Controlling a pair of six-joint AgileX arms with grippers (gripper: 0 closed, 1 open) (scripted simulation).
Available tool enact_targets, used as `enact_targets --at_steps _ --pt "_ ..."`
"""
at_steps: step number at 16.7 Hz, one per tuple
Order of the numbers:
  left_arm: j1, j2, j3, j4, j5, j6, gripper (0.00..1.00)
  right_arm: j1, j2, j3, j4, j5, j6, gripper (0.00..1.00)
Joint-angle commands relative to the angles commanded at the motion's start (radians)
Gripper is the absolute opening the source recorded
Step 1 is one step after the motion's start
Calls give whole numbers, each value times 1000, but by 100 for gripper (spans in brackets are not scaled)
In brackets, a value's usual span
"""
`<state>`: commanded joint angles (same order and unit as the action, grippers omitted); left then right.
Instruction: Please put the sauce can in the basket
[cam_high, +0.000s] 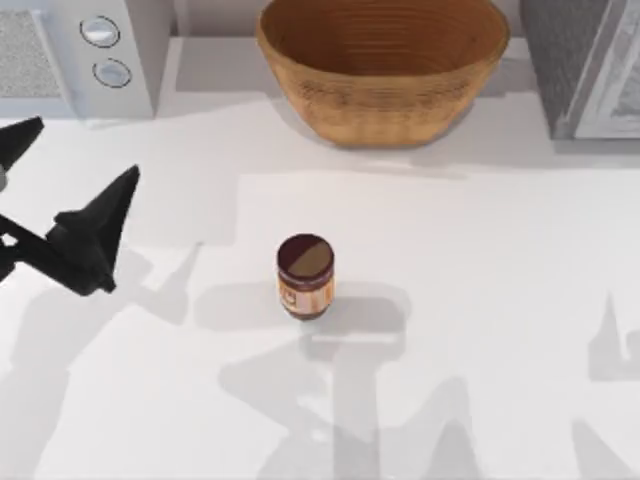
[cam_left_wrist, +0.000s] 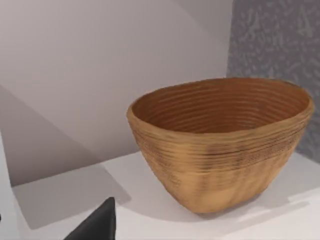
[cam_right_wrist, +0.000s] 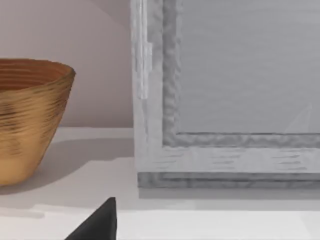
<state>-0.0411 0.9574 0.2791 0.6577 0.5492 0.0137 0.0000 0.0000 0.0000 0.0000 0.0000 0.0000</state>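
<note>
The sauce can stands upright near the middle of the white table, with a maroon and tan top and an orange label. The basket, a big golden-brown woven bowl, sits at the back centre and holds nothing I can see; the left wrist view shows it close up as the basket, and the right wrist view catches its edge, the basket. My left gripper hovers open at the table's left, well clear of the can. One black fingertip of my open right gripper shows, facing the back right corner.
A white appliance with two round knobs stands at the back left. A grey framed cabinet stands at the back right, just right of the basket, and also appears as the cabinet. Open tabletop surrounds the can.
</note>
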Motion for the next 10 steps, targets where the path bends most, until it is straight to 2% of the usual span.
enact_targets --at_steps 10 --pt "-56 1015 308 699 541 19 100 0 0 0 0 0 0 100"
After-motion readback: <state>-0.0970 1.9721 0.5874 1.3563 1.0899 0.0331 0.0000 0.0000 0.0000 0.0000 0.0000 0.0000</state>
